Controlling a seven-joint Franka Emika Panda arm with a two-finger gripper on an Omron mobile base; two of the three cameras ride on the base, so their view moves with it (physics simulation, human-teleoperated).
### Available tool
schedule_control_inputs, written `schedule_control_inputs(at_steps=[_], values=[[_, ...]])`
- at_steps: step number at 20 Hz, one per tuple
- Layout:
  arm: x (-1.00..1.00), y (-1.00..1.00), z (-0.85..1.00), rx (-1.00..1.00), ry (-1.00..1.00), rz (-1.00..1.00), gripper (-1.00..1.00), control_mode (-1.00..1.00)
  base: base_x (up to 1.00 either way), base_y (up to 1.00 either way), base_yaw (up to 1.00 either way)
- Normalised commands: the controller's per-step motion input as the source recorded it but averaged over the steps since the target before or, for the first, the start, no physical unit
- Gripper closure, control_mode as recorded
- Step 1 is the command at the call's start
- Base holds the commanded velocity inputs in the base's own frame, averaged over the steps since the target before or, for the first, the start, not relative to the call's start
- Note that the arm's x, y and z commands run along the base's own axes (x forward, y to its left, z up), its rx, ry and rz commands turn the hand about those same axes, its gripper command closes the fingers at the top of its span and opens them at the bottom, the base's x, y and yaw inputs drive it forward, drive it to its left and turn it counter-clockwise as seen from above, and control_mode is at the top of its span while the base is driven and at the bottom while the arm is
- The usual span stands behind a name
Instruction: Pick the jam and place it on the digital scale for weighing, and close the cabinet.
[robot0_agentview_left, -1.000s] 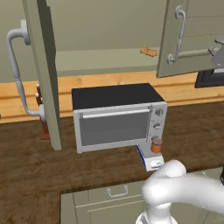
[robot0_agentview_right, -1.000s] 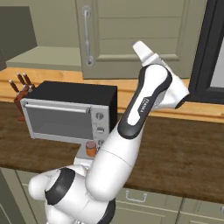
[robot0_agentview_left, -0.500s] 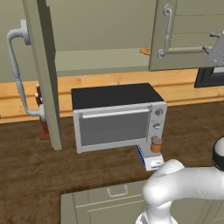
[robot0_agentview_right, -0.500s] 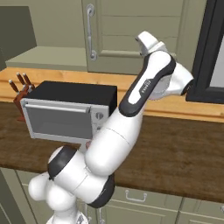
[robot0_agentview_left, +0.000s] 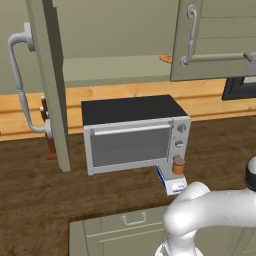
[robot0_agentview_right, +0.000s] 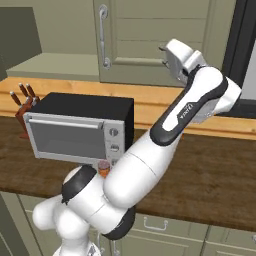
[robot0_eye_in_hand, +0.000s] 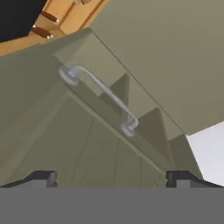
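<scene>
I see the tool (robot0_eye_in_hand: 109, 177) spread wide, empty, facing the cabinet (robot0_eye_in_hand: 100, 148) door; its handle (robot0_eye_in_hand: 103, 94) lies at 12 o'clock. Jam (robot0_agentview_left: 178, 165) sits on the digital scale (robot0_agentview_left: 172, 183) on the surface (robot0_agentview_left: 30, 200).

A dark wood bench (robot0_agentview_left: 35, 200) runs across the kitchen, backed by a lighter wood strip (robot0_agentview_left: 210, 100) along the wall. A silver toaster oven (robot0_agentview_left: 132, 132) with a black top stands on it — a knife block (robot0_agentview_right: 22, 107) just beside it. Below sit olive drawers (robot0_agentview_left: 120, 232) with small handles; a dark window frame (robot0_agentview_right: 240, 50) rises at the far right.
</scene>
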Motion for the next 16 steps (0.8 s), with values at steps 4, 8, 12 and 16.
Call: schedule_control_inputs(at_steps=[4, 8, 12, 16], values=[[-0.84, 0.94, -0.84, -0.15, -0.83, 0.00, -1.00, -1.00, 0.00, 0.00, 0.00], [-0.56, 0.99, -0.51, -0.03, -0.67, 0.00, -1.00, -1.00, 0.00, 0.00, 0.00], [-0.18, 1.00, -0.01, 0.00, -0.52, 0.00, -1.00, -1.00, 0.00, 0.00, 0.00], [-0.01, 1.00, -0.17, 0.05, -0.32, 0.00, -1.00, -1.00, 0.00, 0.00, 0.00]])
